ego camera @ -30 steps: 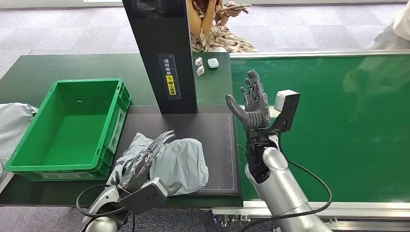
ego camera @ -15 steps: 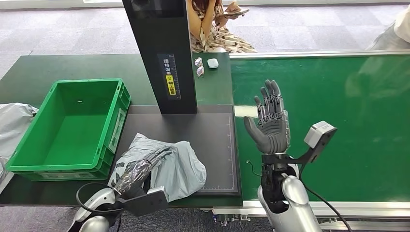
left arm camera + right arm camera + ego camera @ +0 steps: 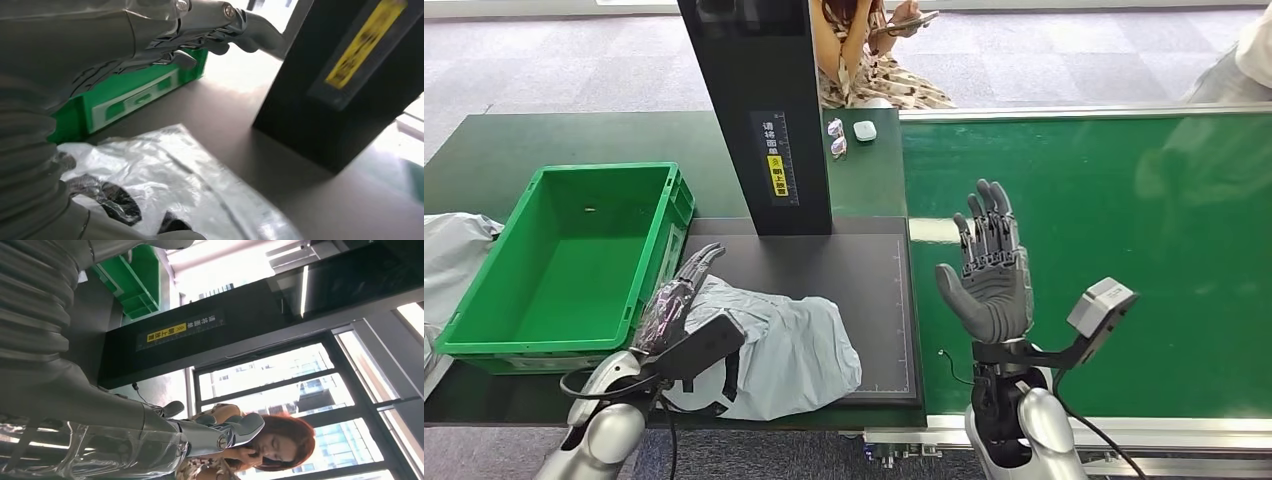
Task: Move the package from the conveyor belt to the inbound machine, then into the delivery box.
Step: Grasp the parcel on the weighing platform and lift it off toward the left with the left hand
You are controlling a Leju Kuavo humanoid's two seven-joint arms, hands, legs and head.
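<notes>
The grey plastic package [image 3: 799, 345] lies crumpled on the black platform [image 3: 864, 265] of the inbound machine, at its front left. My left hand [image 3: 676, 303] sits at the package's left edge with fingers stretched alongside the green delivery box [image 3: 604, 171]. In the left wrist view the fingers [image 3: 210, 22] hover above the package [image 3: 200, 185], holding nothing. My right hand [image 3: 990, 275] is raised over the green conveyor belt [image 3: 1124, 200], palm up, fingers spread and empty.
The machine's black pillar [image 3: 764, 110] with a yellow label stands at the back of the platform. Small white items [image 3: 856, 130] lie behind it. A seated person [image 3: 874, 50] is beyond the table. Another grey bag [image 3: 454, 250] lies left of the box.
My left hand slid left off the top of the package to its left edge, and the package spread flatter. My right hand drew back from the platform edge toward me over the belt.
</notes>
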